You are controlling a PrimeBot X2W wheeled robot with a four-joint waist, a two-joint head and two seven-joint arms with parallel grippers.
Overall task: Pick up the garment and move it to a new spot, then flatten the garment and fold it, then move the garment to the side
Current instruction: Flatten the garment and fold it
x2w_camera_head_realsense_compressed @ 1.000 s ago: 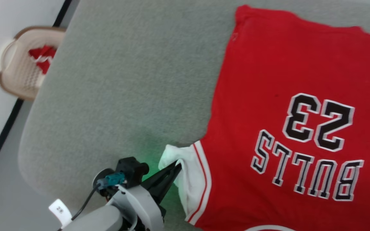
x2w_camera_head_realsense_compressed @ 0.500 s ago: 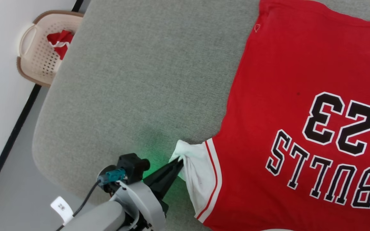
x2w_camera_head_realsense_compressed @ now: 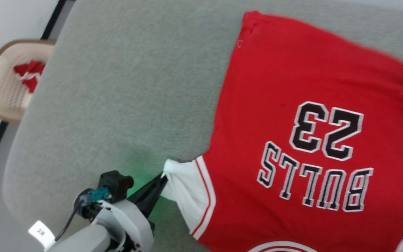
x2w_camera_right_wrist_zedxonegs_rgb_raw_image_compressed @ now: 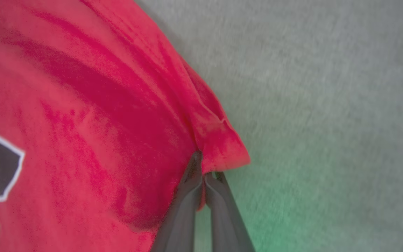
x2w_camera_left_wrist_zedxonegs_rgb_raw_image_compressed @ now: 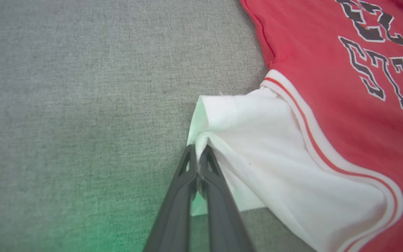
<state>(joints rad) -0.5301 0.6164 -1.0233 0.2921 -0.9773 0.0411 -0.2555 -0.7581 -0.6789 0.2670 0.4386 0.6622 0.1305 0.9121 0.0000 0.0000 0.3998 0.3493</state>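
garment [x2w_camera_head_realsense_compressed: 285, 80]: red, print up, spread on grey pad [x2w_camera_head_realsense_compressed: 128, 87]. left gripper [x2w_camera_head_realsense_compressed: 164, 177]: clamped on white sleeve [x2w_camera_left_wrist_zedxonegs_rgb_raw_image_compressed: 257, 147]. right gripper [x2w_camera_right_wrist_zedxonegs_rgb_raw_image_compressed: 204, 166]: clamped on red corner [x2w_camera_right_wrist_zedxonegs_rgb_raw_image_compressed: 226, 150]. basket [x2w_camera_head_realsense_compressed: 7, 99]: beside pad.

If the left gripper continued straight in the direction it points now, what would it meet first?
The white sleeve of the garment, whose folded edge the left gripper is pinching. Beyond that fold it would probably meet the grey padded surface.
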